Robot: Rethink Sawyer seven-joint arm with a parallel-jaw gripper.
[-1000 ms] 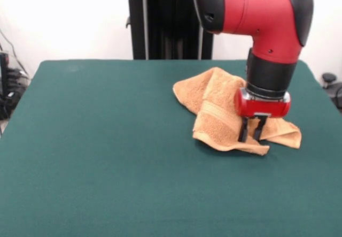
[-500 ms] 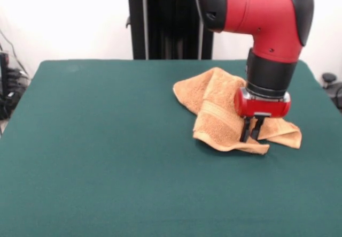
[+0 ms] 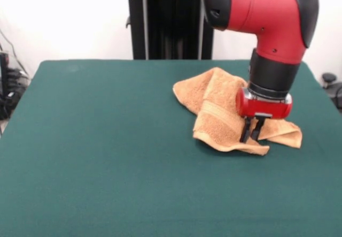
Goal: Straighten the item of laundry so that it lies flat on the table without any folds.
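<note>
Table: dark green cloth-covered table (image 3: 107, 157), wide and bare across its left half and along the near edge
Open room: most free surface lies to the left of the towel and in front of it; little room between the towel and the right edge
Towel: orange-tan towel (image 3: 216, 114) lies crumpled on the right half of the table, closer to the far edge than the near one, with folds heaped toward the far side and one flap spread flat toward the right edge
Containers: nothing on the table holds anything
Arm: red and black arm (image 3: 267, 17) comes down over the towel's right part
Claw: claw (image 3: 251, 135) points straight down, its black fingers nearly together, tips pressed into the towel's near fold; whether cloth is pinched cannot be told
</note>
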